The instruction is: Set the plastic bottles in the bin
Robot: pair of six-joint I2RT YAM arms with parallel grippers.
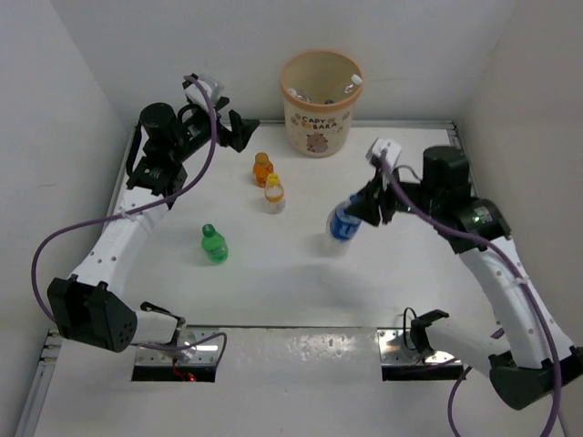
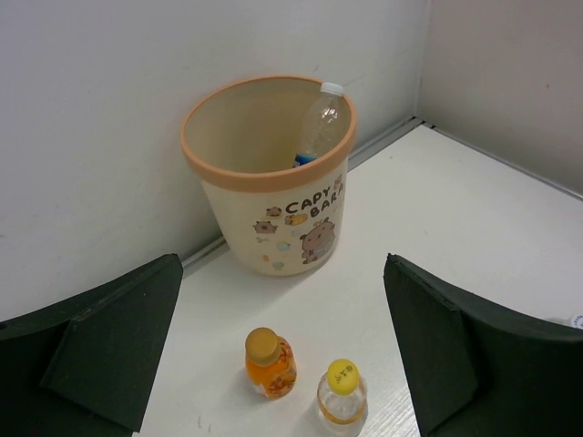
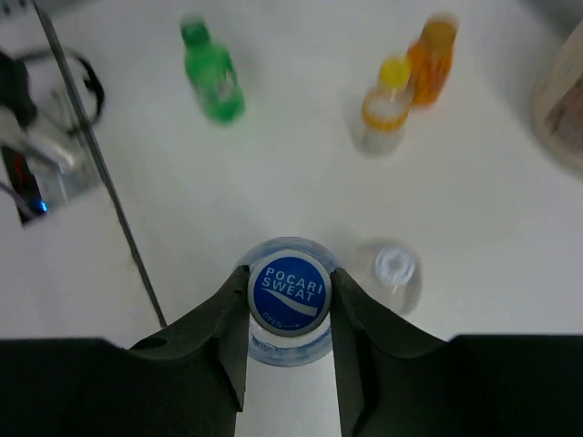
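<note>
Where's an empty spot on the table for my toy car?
The biggest bare patch of table is the near strip, between the green bottle and the arm bases. Another lies right of the bin, by the wall. It's crowded mid-table: orange bottle, yellow-capped bottle, and the right gripper clamping a blue-capped bottle.

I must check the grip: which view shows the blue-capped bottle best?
The right wrist view: the blue-capped bottle is central and large, the right hand shut on it. The top view shows it small. The left wrist view misses it.
</note>
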